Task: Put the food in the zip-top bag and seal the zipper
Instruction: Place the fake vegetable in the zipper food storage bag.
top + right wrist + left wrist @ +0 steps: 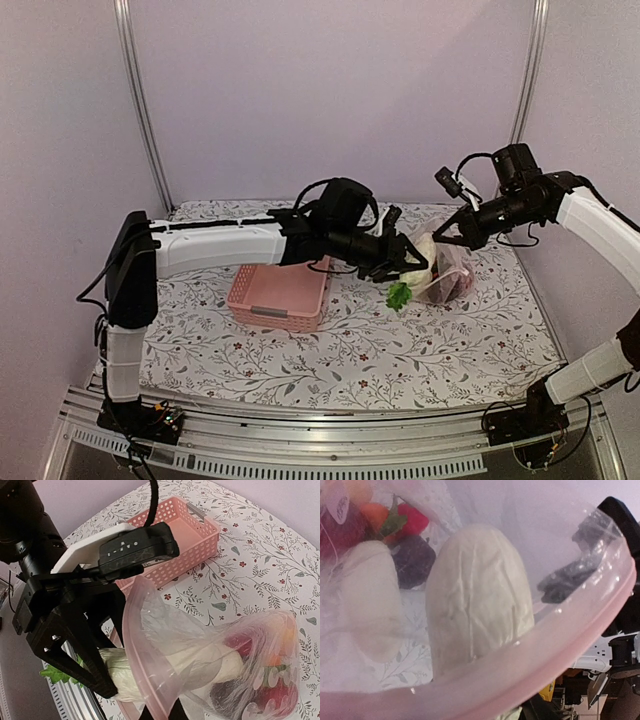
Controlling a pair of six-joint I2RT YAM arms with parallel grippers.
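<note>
The zip-top bag hangs open above the table at the back right. My right gripper is shut on its mouth edge; its dark fingers pinch the pale pink zipper. My left gripper is shut on a long white Chinese cabbage with green leaves. The cabbage's tip pokes through the bag mouth. The left gripper's black fingers stand just outside the mouth. Inside the bag lie another white piece, a dark maroon piece, red pieces and an orange one.
The pink lattice basket stands on the flowered tablecloth under the left arm, left of the bag; it also shows in the right wrist view. Metal frame posts rise at the back corners.
</note>
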